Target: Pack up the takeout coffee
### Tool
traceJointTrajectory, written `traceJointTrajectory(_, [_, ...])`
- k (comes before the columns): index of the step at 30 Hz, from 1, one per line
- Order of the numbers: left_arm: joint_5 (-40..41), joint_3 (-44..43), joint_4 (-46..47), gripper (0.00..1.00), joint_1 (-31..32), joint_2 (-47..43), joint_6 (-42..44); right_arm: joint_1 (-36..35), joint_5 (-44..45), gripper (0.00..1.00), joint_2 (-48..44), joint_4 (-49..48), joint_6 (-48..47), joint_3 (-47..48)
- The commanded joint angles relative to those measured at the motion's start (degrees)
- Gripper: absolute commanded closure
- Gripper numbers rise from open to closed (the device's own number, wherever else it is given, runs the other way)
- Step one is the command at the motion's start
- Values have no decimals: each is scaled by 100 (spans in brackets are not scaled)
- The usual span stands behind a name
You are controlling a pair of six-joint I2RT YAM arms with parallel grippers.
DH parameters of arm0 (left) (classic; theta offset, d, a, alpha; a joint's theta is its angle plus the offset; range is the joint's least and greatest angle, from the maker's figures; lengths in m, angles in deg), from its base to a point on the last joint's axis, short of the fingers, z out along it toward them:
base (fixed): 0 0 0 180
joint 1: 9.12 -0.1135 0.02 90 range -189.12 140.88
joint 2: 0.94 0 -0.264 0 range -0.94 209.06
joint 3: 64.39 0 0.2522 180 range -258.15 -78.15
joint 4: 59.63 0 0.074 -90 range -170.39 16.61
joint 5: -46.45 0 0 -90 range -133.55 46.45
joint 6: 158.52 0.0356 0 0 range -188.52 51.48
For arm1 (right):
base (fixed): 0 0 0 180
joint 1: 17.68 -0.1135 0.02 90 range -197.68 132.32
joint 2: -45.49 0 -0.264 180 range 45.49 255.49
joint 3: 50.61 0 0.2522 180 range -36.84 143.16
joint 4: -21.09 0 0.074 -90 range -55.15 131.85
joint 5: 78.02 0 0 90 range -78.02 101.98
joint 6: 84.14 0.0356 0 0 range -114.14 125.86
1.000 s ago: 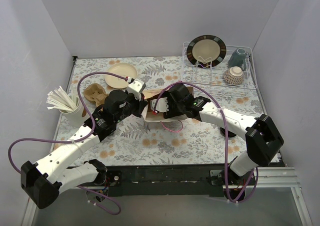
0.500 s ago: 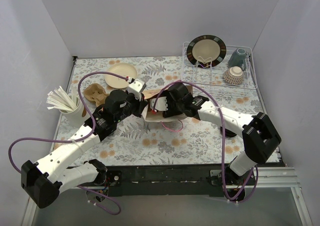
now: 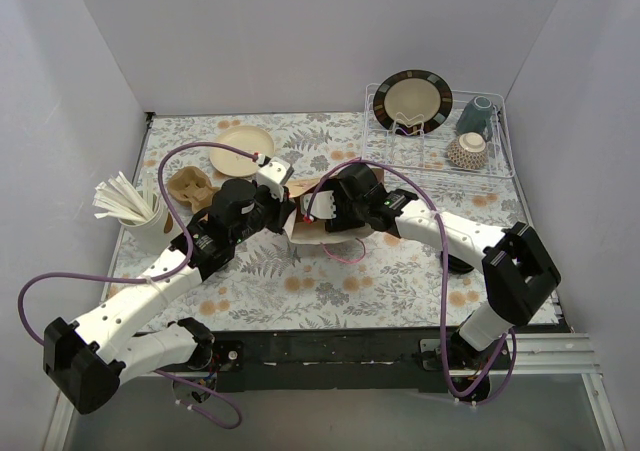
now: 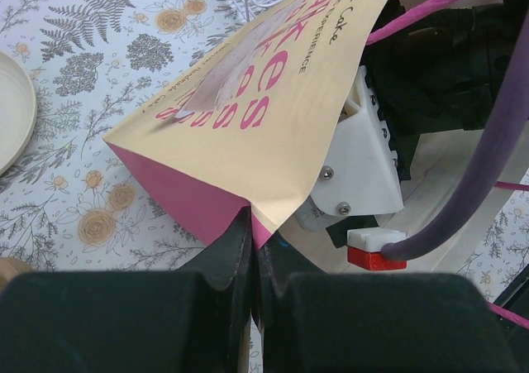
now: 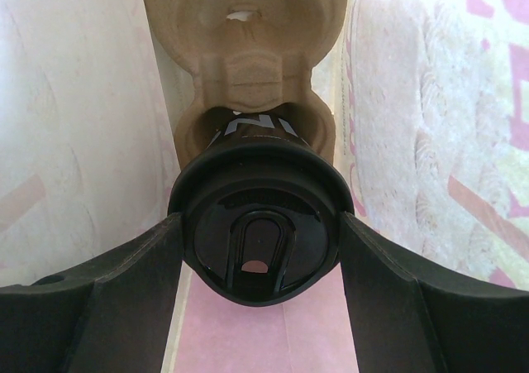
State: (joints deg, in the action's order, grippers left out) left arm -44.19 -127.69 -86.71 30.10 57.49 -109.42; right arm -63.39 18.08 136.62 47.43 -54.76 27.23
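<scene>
The takeout coffee [image 5: 258, 232], a black cup with a round black lid, sits in a brown cardboard carrier [image 5: 248, 50] inside the paper bag [image 4: 264, 117]. My right gripper [image 5: 258, 253] reaches into the bag, and its fingers [image 5: 124, 282] press both sides of the lid. The bag stands upright mid-table [image 3: 300, 233], cream outside with pink print. My left gripper [image 4: 252, 224] is shut on the bag's mouth edge and holds it open. From above the coffee is hidden by the bag and my right gripper [image 3: 325, 211].
A second cardboard carrier [image 3: 190, 186] and a cup of white sticks [image 3: 140, 216] stand at the left. A cream plate [image 3: 245, 143] lies behind them. A wire dish rack [image 3: 440, 156] with a bowl and cups is at the back right.
My right arm has edged slightly to the left, further into the bag. The left gripper keeps its hold on the bag edge.
</scene>
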Motion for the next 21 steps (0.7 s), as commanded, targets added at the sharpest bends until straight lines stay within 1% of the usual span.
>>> traceJointTrajectory(1, [-120,-179,75,100,24,-34,21,71,-93,23,142,34,156,123])
traceJointTrajectory(6, [-129,-197,84,100,24,1,56,124,-84,22,124,34,182,263])
traceJointTrajectory(7, [-111,-205,84,100,24,1,48,124,-92,20,115,43,200,316])
traceJointTrajectory(9, [-120,-214,93,100,24,1,48,133,-110,4,107,87,200,386])
traceJointTrajectory(10, [-111,-214,93,100,24,10,39,133,-110,2,98,87,208,439])
traceJointTrajectory(16, [-94,-240,75,100,24,19,12,133,-162,2,36,192,209,501])
traceJointTrajectory(21, [-15,-495,-99,100,24,133,-58,133,-189,2,-51,359,191,633])
